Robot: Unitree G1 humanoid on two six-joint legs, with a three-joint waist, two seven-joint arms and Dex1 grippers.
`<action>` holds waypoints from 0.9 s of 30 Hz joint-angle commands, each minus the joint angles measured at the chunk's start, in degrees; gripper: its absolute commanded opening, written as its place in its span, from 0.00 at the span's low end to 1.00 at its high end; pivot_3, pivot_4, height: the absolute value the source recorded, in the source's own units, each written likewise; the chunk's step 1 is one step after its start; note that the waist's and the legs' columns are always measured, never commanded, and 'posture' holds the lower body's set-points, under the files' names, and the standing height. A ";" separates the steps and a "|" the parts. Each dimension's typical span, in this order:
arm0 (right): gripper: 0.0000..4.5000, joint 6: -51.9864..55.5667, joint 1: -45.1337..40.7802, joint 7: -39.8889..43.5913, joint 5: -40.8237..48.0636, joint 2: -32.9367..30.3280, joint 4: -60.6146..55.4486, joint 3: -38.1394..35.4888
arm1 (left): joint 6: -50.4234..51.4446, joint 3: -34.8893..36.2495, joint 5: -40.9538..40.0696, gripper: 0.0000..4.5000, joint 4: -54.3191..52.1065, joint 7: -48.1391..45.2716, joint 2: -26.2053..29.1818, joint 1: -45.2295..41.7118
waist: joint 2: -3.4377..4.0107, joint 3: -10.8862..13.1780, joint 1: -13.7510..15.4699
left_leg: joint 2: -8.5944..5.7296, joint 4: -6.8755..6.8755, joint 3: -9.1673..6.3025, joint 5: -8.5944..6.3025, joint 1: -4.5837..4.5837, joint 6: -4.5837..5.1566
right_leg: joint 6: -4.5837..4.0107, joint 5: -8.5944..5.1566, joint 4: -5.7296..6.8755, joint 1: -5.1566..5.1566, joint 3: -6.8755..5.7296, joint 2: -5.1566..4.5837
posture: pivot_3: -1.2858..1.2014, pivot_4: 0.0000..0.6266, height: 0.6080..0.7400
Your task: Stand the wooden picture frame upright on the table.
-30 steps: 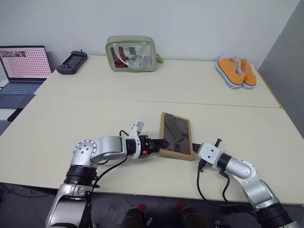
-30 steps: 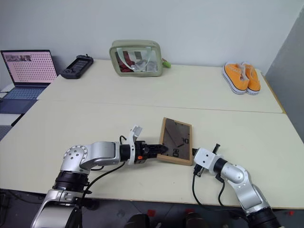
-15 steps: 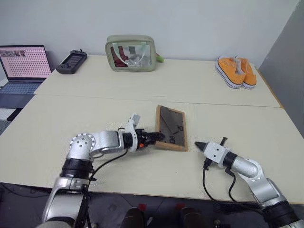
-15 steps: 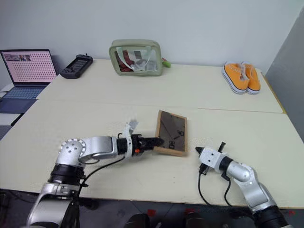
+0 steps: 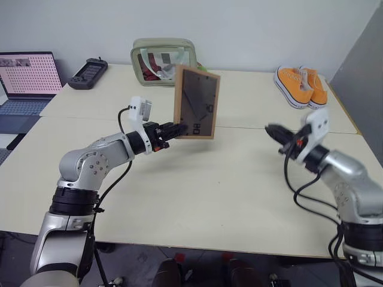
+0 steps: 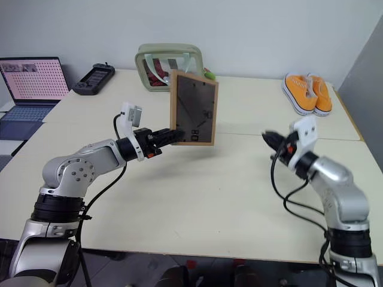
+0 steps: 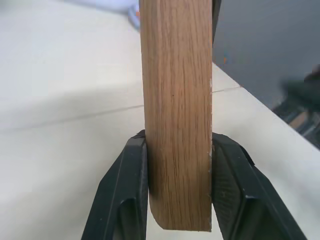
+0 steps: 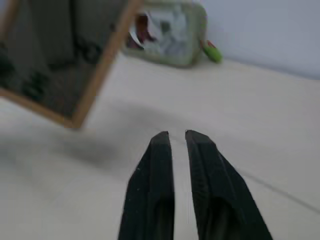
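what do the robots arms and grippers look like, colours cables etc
Both arms are silver-grey metal with rounded joint housings, white wrist blocks and loose black cables looping beneath. The left gripper and right gripper each have two black, tapered jaws; orange-red shows at both wrists.

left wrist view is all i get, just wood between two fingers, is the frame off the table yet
Observer: Yes. The wooden picture frame is in the air above the table, roughly upright, with the left gripper clamped on its lower left edge.
Operator: which face is toward the head camera
Observer: The dark grey back panel; the portrait side faces away.
Operator: where's the other arm
Observer: The right gripper is up off the table to the frame's right, well apart from it, fingers slightly parted and holding nothing.
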 commanded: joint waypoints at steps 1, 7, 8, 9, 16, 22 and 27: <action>0.33 10.63 -7.20 -6.45 10.24 2.62 -6.32 -2.45 | -1.37 2.07 2.44 0.29 -5.75 -3.63 0.73 -1.52 | 0.00 0.00 -0.03 | 0.00 0.00 0.00 -0.01 -0.06 0.02 | 0.00 0.00 -0.01 -0.05 0.00 0.00 | 0.52 0.24 1.00; 0.52 15.36 -14.14 -11.33 15.22 6.34 -5.90 -1.40 | 0.08 2.15 3.96 0.29 -8.80 -5.07 -0.61 -2.00 | 0.00 0.00 -0.02 | -0.02 0.06 -0.02 -0.12 -0.17 0.21 | 0.01 0.01 0.03 -0.15 0.00 -0.01 | 0.52 0.24 1.00; 0.52 15.36 -14.58 -11.44 15.26 6.63 -5.47 -1.02 | 0.16 2.05 4.22 0.29 -9.29 -5.47 -0.65 -1.91 | 0.00 0.00 -0.03 | -0.02 0.06 -0.02 -0.12 -0.17 0.21 | 0.01 0.01 0.04 -0.16 -0.01 -0.01 | 0.52 0.24 1.00; 0.52 15.36 -14.82 -11.56 15.34 6.76 -5.22 -0.80 | 0.25 2.04 4.44 0.29 -9.57 -5.74 -0.72 -1.85 | 0.00 0.00 -0.03 | -0.02 0.06 -0.03 -0.12 -0.18 0.21 | 0.01 0.01 0.04 -0.17 -0.01 -0.01 | 0.52 0.24 1.00; 0.52 12.85 -18.05 -9.70 13.11 9.46 -0.76 3.77 | 2.65 1.91 4.28 0.29 -13.03 -7.15 -1.57 -1.87 | 0.00 0.00 -0.12 | -0.02 0.09 0.04 -0.11 -0.40 0.21 | 0.00 0.00 0.38 -0.58 0.05 0.00 | 0.52 0.24 1.00; 0.52 10.08 -18.48 -7.59 11.10 10.02 2.41 6.32 | 3.71 2.12 4.84 0.29 -14.03 -7.80 -2.31 -1.81 | 0.00 0.00 -0.15 | 0.00 0.21 0.04 -0.08 -0.42 0.23 | -0.01 0.00 0.76 -0.73 0.05 0.03 | 0.52 0.24 1.00; 0.52 9.91 -19.52 -7.54 11.20 10.52 2.97 6.21 | 3.88 2.48 5.86 0.29 -12.68 -8.36 -2.76 -2.20 | 0.00 0.00 -0.15 | -0.01 0.29 0.04 -0.06 -0.42 0.25 | -0.01 0.00 0.87 -0.75 0.06 0.04 | 0.52 0.24 1.00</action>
